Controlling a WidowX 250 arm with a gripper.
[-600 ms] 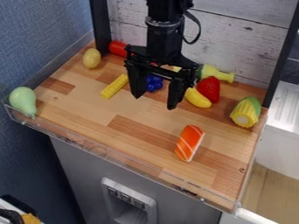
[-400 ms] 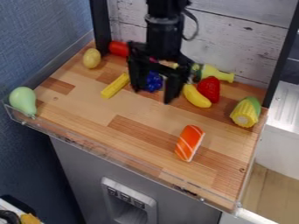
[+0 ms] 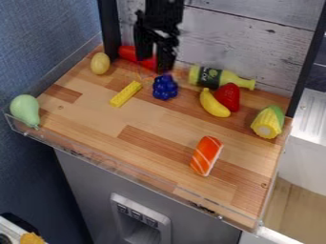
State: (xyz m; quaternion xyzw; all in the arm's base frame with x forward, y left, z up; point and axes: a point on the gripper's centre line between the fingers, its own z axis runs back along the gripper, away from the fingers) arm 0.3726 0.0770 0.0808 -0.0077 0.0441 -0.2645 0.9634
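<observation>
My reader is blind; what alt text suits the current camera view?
An open black gripper hangs by a red toy at the back of a wooden surface, near blue grapes and a yellow bar. Around lie an oval toy, green pear, bottle, strawberry, banana, corn and sushi.

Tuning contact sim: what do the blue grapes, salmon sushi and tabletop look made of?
Blue grapes: probably molded plastic, glossy; small glints on the berries.
Salmon sushi: plastic or rubber, can't tell; smooth, with crisp pale stripes.
Tabletop: wood or wood-look laminate, satin; strips of differing tone, dark knots.
</observation>
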